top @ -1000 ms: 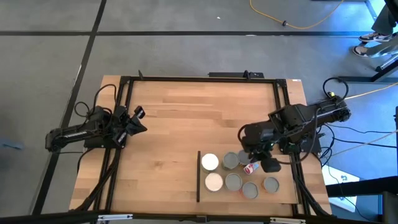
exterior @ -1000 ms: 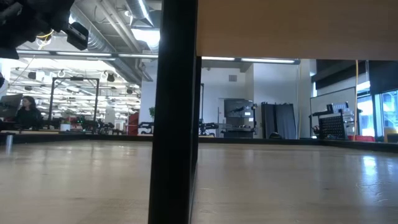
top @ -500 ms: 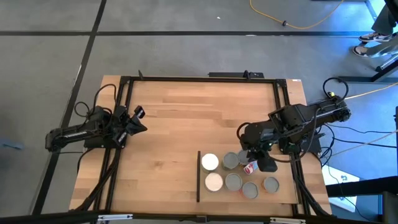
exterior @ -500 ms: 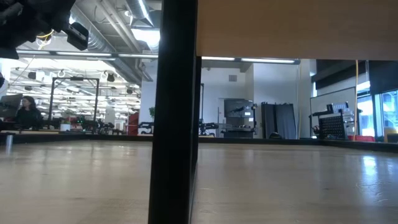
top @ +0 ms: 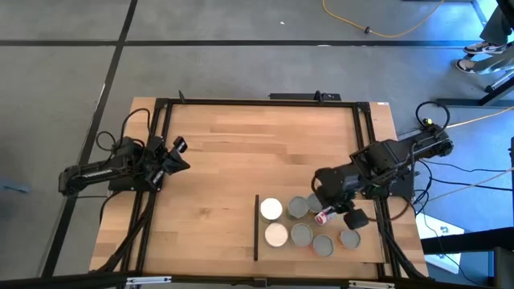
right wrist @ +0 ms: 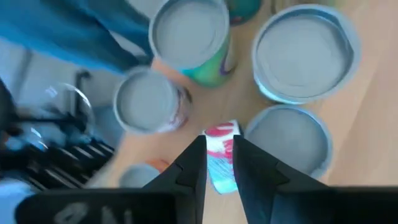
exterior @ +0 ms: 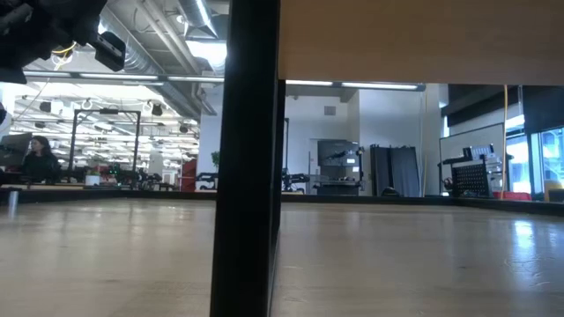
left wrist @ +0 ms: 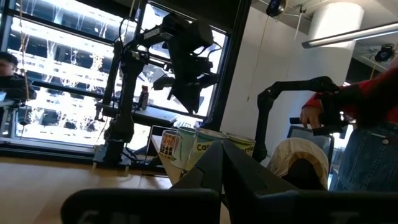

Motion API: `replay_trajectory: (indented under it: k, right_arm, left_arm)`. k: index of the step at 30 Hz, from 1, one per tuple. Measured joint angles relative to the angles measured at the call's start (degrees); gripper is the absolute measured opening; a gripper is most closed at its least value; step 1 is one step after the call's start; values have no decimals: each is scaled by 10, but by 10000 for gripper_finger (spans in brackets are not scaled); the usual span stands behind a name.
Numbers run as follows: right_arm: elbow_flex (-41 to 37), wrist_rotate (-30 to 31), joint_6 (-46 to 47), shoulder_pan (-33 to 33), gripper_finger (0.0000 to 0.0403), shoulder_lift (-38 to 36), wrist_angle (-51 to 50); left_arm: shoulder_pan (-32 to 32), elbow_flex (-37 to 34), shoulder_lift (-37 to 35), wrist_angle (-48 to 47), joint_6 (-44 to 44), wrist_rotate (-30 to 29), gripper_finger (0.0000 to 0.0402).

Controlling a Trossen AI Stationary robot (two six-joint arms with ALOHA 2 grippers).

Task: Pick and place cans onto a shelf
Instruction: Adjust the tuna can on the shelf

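The shelf (top: 369, 255) is a light-wood board at the table's near right, with a dark strip (top: 256, 229) on its left edge. Several cans stand upright on it: two white-topped (top: 271, 209) (top: 276, 234) and several grey-topped (top: 301, 234) (right wrist: 303, 53). My right gripper (top: 324, 211) (right wrist: 219, 158) hangs above them, part open over a can with a red and white label (top: 324, 216). My left gripper (top: 178, 156) (left wrist: 221, 163) waits shut at the table's left edge, off the table top. My right gripper holds nothing between its two fingers, coming from above and slanting down. The can lies among the standing cans. It is tilted, so its labelled side shows from overhead.
The wooden tabletop (top: 241, 152) lies bare left of and beyond the shelf, inside a black frame (top: 257, 101). A black post (exterior: 247, 158) stands close in the low view. Beyond the table a person's sleeve (left wrist: 354, 99) shows in the left wrist view.
My right wrist has rolled a little and its arm has swung slightly toward the table's near right corner. The labelled can stays lying at about the same spot on the shelf. The standing cans have not moved.
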Motion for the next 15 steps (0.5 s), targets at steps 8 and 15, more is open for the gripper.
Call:
replay_trajectory:
  k: [8,15]
  right_arm:
    - [0,160,-57,51,79,0,-71]
    - [0,173,-54,91,79,8,-73]
  left_arm:
    - [0,0,0,-6,0,1,0]
    - [0,0,0,-15,0,1,0]
